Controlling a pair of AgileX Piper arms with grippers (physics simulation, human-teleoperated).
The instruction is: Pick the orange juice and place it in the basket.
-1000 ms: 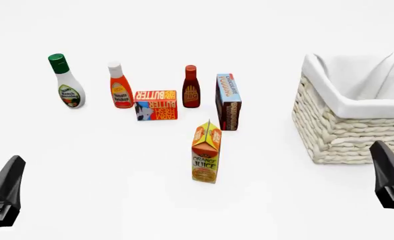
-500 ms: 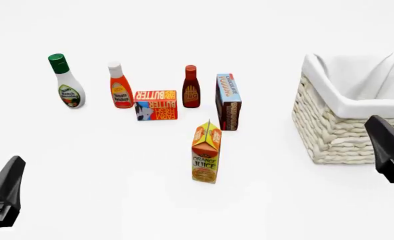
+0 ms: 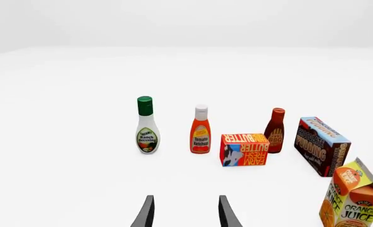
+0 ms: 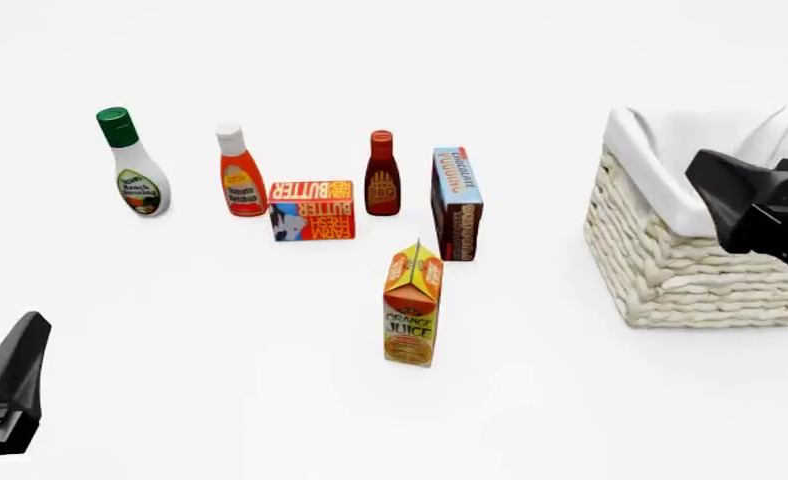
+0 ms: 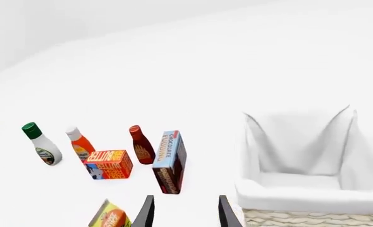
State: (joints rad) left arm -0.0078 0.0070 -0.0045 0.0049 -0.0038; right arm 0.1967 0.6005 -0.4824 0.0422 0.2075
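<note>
The orange juice [image 4: 413, 305] stands upright on the white desk [image 4: 234, 400], alone, nearer to the arms than the other groceries. Just behind it stands the chocolate pudding box [image 4: 456, 203], and to its left are the butter box [image 4: 313, 210], a brown sauce bottle [image 4: 382, 173], a ketchup bottle [image 4: 241, 171] and a ranch dressing bottle [image 4: 131, 176]. The basket [image 4: 688, 270] is at the right, well apart from the carton. The right hand [image 5: 184, 212] is raised in front of the basket, its 2 fingers spread and holding nothing. The left hand [image 3: 184, 213] is low at the left, also spread and empty.
</note>
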